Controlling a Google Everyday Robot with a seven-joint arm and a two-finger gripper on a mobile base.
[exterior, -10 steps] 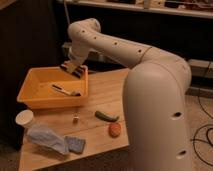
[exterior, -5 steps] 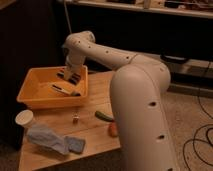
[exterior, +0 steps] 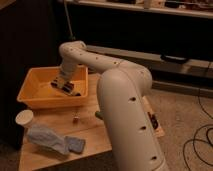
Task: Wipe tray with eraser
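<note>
The yellow-orange tray (exterior: 46, 99) stands at the back left of the wooden table. The eraser (exterior: 70, 89), a long, thin, light-coloured tool with dark ends, lies inside the tray towards its right side. My gripper (exterior: 61, 82) reaches down towards the tray and hovers above it, clear of the eraser. The gripper covers part of the eraser. The big white arm sweeps from the lower right across the table's middle.
A white cup (exterior: 24, 118) stands at the table's left edge. A crumpled blue cloth (exterior: 48, 138) and a blue pad (exterior: 76, 145) lie at the front. A small object (exterior: 75, 119) stands before the tray. The arm hides the table's right half.
The gripper has moved from the tray's right rim leftward and down towards the tray, still clear of the eraser. The arm's bulk has swung closer across the view.
</note>
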